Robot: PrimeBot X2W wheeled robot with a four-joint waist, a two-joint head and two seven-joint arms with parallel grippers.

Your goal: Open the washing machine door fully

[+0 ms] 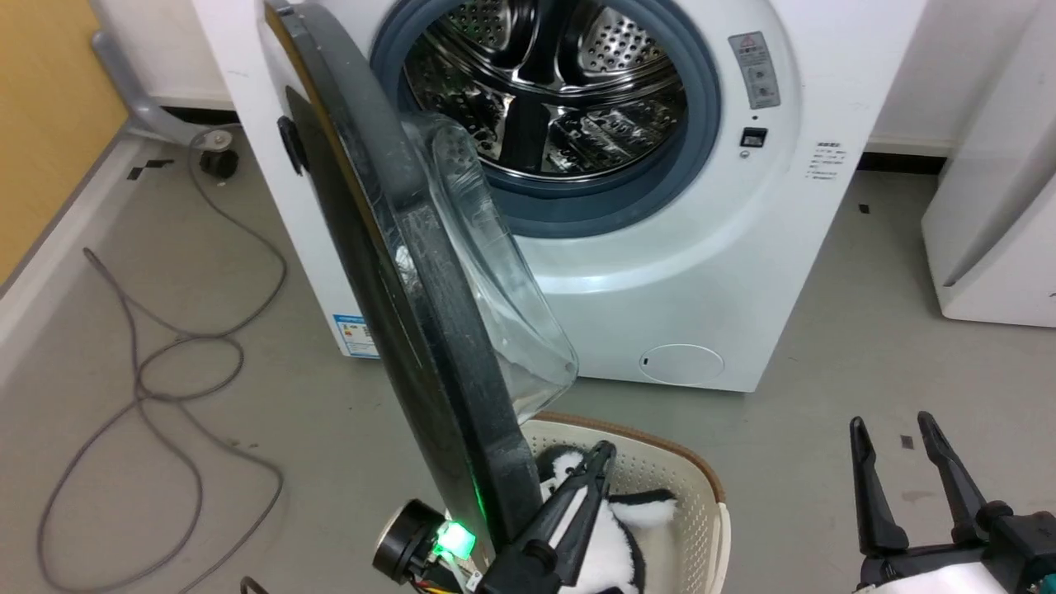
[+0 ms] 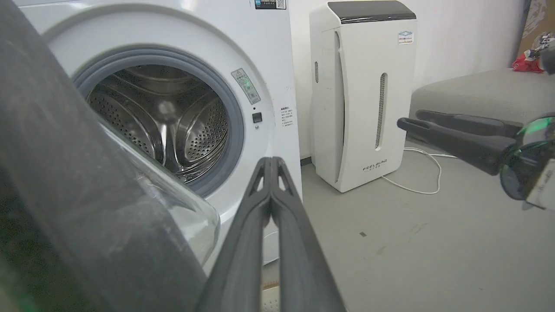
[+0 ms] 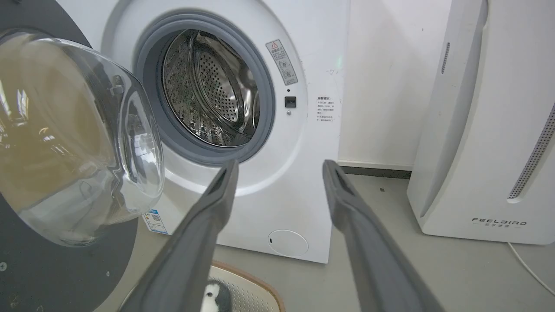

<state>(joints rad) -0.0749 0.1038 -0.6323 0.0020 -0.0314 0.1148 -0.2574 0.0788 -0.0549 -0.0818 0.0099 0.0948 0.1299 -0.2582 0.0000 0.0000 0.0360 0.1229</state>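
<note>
Glossy black, round, glass-bowled washing machine door (image 1: 355, 247) stands about halfway open, fingers of the left gripper (image 1: 605, 452) pressed together beside its inner rim; big white front-loading washing machine (image 1: 660, 280) at centre; right gripper (image 1: 893, 422) fingers spread, holding nothing. A fuller swing is apparently left to do.

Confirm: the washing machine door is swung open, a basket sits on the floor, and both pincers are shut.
Wrong on one point: the right pincer is open, fingers spread, per the right wrist view. The left pincer is shut, the washing machine door is swung open, the basket sits on the floor.
</note>
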